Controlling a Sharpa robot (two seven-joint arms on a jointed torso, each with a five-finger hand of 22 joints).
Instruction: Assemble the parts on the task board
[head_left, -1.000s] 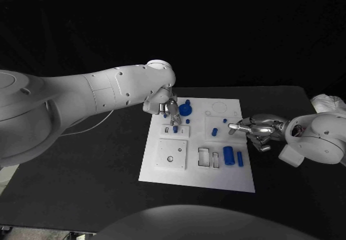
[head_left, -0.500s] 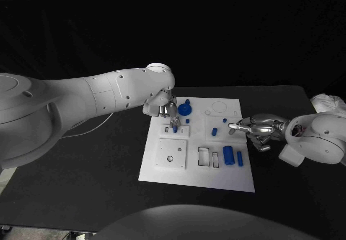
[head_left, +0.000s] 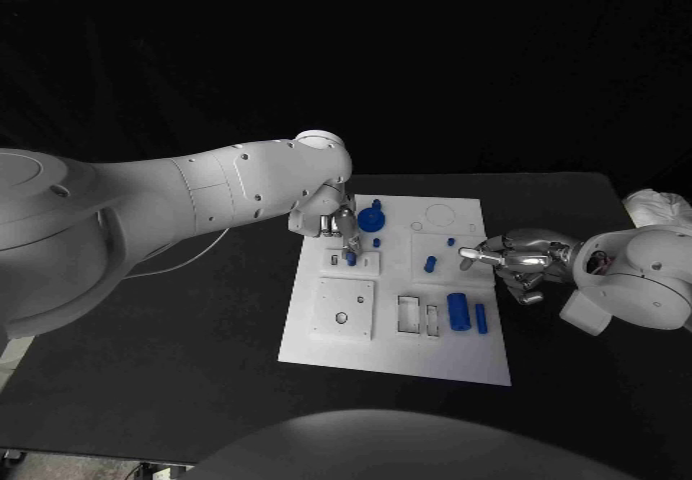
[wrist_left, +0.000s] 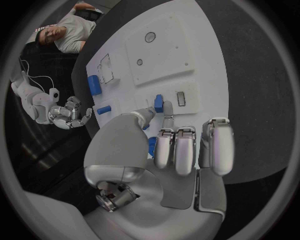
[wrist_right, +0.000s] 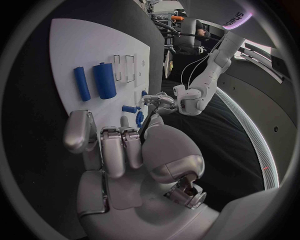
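The white task board (head_left: 361, 340) lies mid-table. My left hand (head_left: 335, 220) hovers over its far left part and pinches a small blue part (wrist_left: 158, 103) between thumb and a finger, right above a small white block with a slot (wrist_left: 181, 98). In the head view that small blue part (head_left: 351, 257) stands at the block. My right hand (head_left: 512, 264) hangs at the board's right edge, fingers curled in, holding nothing. A blue peg (head_left: 430, 264) lies near it. A thick blue cylinder (head_left: 457, 310) and a thin blue bar (head_left: 480, 317) lie side by side.
A blue knob (head_left: 372, 215) stands at the board's far edge beside my left hand. A square white plate with a hole (head_left: 346, 305) and two rectangular slots (head_left: 408, 313) take up the near half. Black table surrounds the board.
My left hand has shifted slightly toward the small slotted block with the blue part. The right hand has stayed where it was.
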